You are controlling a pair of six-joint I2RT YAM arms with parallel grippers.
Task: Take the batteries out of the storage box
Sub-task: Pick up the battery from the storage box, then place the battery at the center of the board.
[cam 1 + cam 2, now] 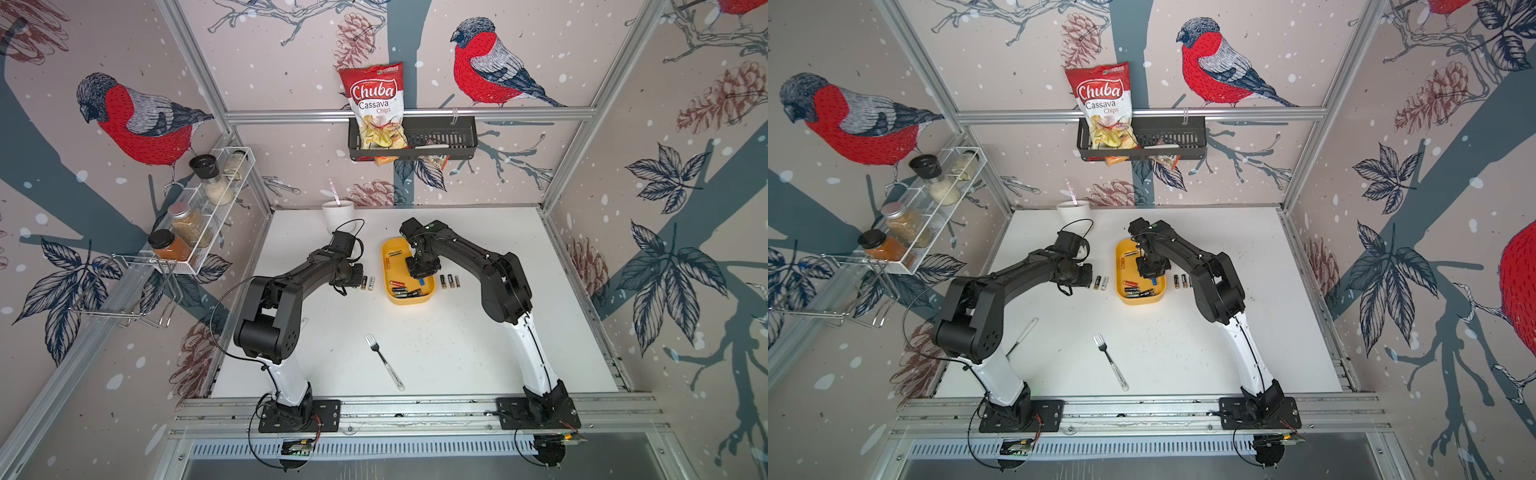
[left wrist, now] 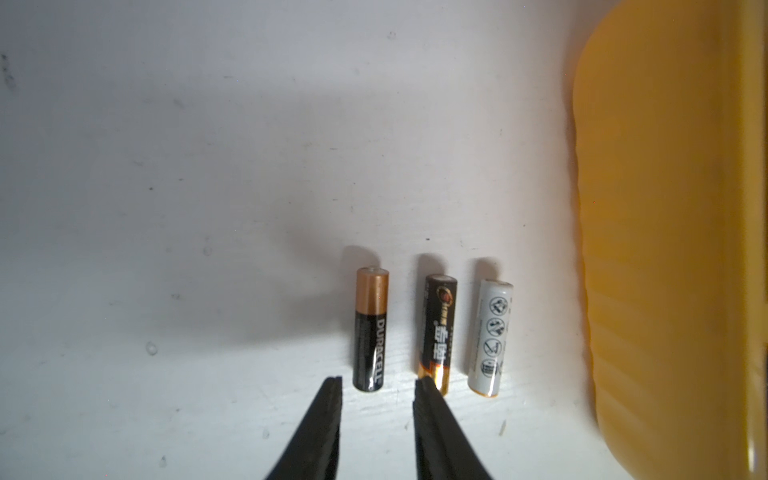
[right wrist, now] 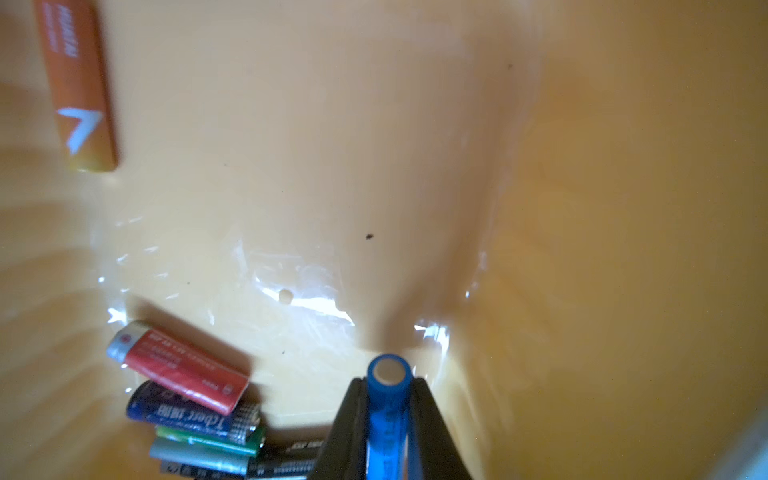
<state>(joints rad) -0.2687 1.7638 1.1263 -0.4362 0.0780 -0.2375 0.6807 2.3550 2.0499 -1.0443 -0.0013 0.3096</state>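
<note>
"How are the arms sitting?"

"My right arm [image 1: 469, 257] is bent at the elbow, with the wrist tipped down over the storage box [image 1: 409, 301]. The right gripper [image 3: 389, 380] is inside it, fingers clamped on a blue battery [image 3: 386, 424]. I can't tell whether that one is off the floor. My left arm [image 1: 307, 270] lies low and level. The left gripper [image 2: 379, 381] is just above the table [image 1: 478, 353], fingers apart, gripping nothing."

"Room to move?"

"The blue battery sits near the box's curved side wall. Between the box and the near rail the white top is wide, with a fork [image 1: 384, 361] lying on it. A white cup [image 1: 338, 214] stands at the far edge."

"Counts?"

"Left of the box is a row of three: black-and-copper battery [image 2: 371, 328], black-and-gold battery [image 2: 438, 332], white battery [image 2: 490, 336]. Right of it are three more batteries [image 1: 450, 281], side by side. Inside I see an orange battery [image 3: 79, 83], a red battery [image 3: 183, 370], a dark blue battery [image 3: 187, 411], a green battery [image 3: 212, 440] and a grey battery [image 3: 199, 455], plus black ones cut off by the frame."
</note>
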